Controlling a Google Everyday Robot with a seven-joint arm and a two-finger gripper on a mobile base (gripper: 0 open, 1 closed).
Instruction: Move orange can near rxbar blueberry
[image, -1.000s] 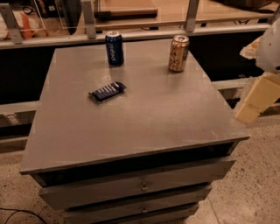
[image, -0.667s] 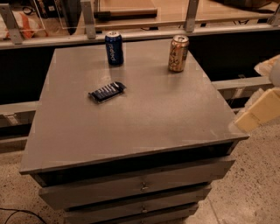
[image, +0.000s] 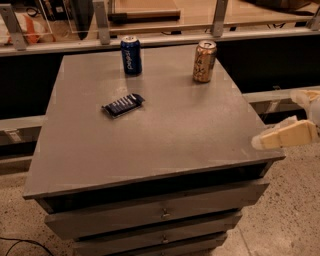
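Observation:
The orange can (image: 204, 61) stands upright at the back right of the grey table top (image: 165, 130). The rxbar blueberry (image: 123, 105), a flat dark blue wrapper with white stripes, lies left of centre, well apart from the can. My gripper (image: 274, 119) is at the right edge of the view, just off the table's front right corner. Its cream fingers (image: 286, 135) are spread apart and hold nothing. It is far from the can and the bar.
A dark blue soda can (image: 131, 55) stands upright at the back, left of the orange can. The table is a drawer cabinet (image: 160, 212). A rail with posts (image: 102, 22) runs behind it. A speckled floor (image: 295, 210) lies to the right.
The gripper has swung down and turned, so its lower finger now points left toward the table's front right corner. The cans and the bar have not moved.

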